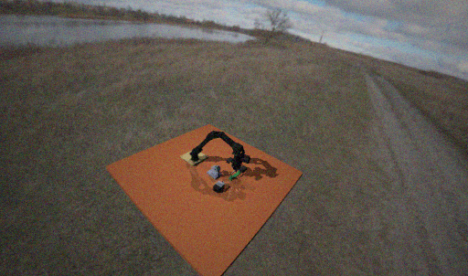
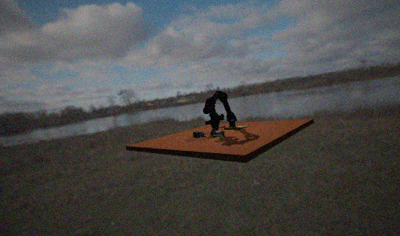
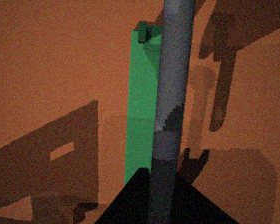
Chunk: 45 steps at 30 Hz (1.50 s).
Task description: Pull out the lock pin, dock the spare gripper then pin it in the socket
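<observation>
Pincer grasping grey pin above green strip

Pincer pointing down over the orange mat, clenched on a grey rod, taken as the lock pin. In the wrist view the pin runs up from between the black fingertips, across one edge of a long green piece beneath the pincer. Contact between pin and green piece: cannot tell.

Near the pincer, toward the arm's pale base plate in the top view: a grey block. Also near it, farther from the plate: a dark block with a grey top. Socket and spare gripper too small to identify surely.
</observation>
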Available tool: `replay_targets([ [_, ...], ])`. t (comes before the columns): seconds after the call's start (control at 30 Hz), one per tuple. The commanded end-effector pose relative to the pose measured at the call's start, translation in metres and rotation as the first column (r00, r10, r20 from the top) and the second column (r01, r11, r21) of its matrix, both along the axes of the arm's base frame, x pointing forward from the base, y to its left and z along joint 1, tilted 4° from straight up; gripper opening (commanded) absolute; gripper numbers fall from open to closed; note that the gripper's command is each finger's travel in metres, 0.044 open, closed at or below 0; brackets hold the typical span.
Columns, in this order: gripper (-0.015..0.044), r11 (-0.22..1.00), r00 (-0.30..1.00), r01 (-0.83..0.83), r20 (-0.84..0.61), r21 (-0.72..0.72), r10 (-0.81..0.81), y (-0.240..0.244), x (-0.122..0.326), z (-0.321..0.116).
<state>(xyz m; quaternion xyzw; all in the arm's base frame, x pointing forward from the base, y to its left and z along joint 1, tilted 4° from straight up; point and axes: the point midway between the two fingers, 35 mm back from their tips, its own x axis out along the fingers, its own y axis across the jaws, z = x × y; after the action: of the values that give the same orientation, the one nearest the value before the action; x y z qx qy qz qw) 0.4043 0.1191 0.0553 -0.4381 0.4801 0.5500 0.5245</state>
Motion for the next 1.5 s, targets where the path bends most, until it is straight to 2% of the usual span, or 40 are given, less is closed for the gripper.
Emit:
replay_targets([
  [0.0, 0.0, 1.0, 1.0, -0.002, 0.008, -0.002, 0.002, -0.015, 0.0, 0.007],
  [1.47, 0.0, 1.0, 1.0, 0.0, 0.019, 0.002, 0.0, -0.022, -0.002, -0.035],
])
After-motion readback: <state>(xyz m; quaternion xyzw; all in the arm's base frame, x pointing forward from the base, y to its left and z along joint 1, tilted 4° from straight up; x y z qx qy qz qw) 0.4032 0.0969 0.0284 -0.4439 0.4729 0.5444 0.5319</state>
